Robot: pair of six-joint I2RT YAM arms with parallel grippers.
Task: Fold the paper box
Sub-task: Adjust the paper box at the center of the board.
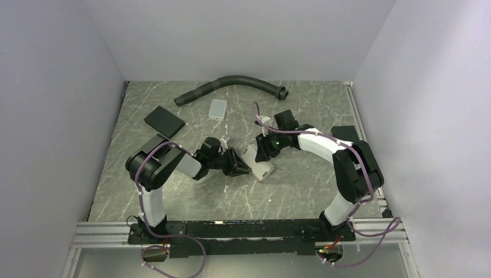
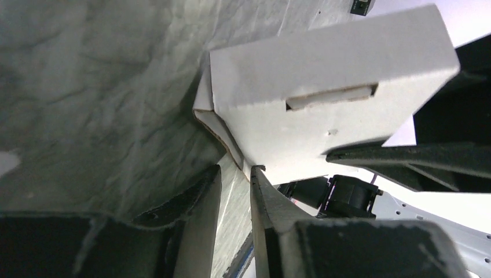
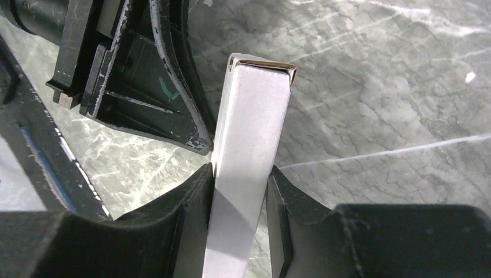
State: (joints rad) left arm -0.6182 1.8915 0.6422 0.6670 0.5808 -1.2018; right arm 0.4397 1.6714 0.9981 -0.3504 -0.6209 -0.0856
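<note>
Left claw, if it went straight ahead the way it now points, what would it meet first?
Most likely the paper box. Its folded end sits just ahead of the left claw, close to one fingertip, while the right claw grips the box. Depth is hard to judge here.

The box (image 1: 263,169) is sitting mid-table (image 1: 301,191), with the left gripper (image 2: 235,171) just left of it and the right gripper (image 3: 240,174) straddling it. Behind, the pad (image 1: 164,121) is lying left of the tile (image 1: 218,108), the hose (image 1: 231,86) stretching farther back.
</note>
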